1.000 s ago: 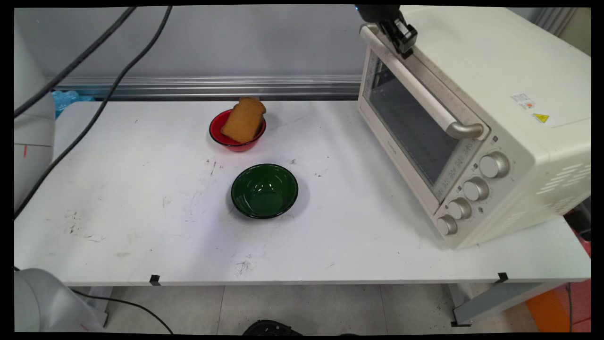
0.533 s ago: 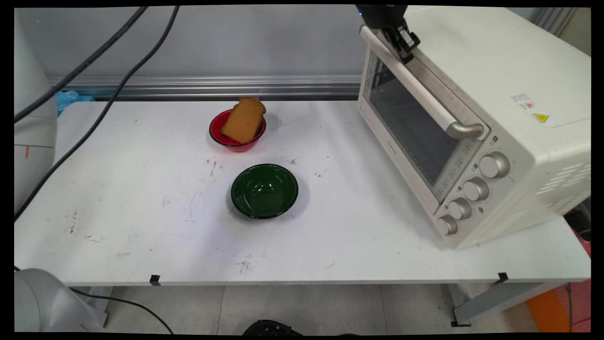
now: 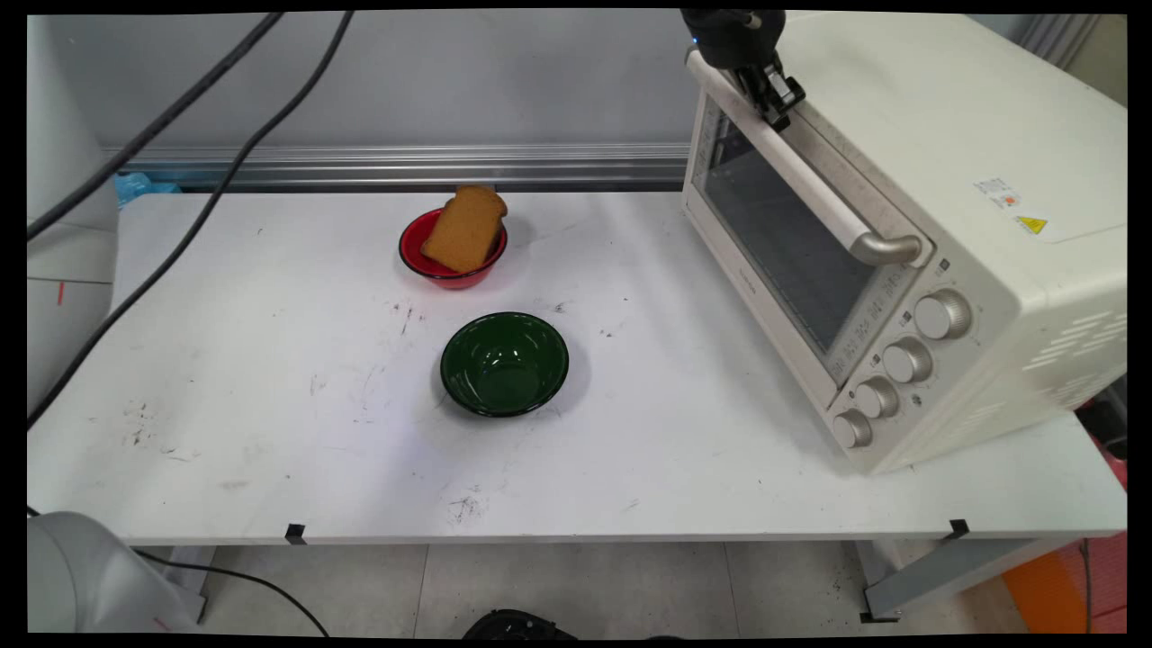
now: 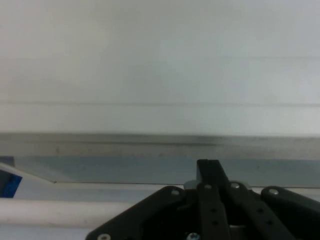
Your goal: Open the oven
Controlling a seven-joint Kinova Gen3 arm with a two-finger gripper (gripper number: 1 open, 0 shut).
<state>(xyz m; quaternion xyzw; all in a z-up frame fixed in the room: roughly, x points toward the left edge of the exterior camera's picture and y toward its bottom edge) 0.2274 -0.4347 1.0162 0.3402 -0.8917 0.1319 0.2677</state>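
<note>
Atop the oven's handle (image 3: 792, 171) — claw (image 3: 776, 99) (fingers together).

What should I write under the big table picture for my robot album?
A black two-finger gripper at the cream toaster oven's door handle, with toast in a red bowl beside an empty green bowl.

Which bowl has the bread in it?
The red bowl, farther back on the table, holds the slice of bread. The green bowl nearer the front is empty.
</note>
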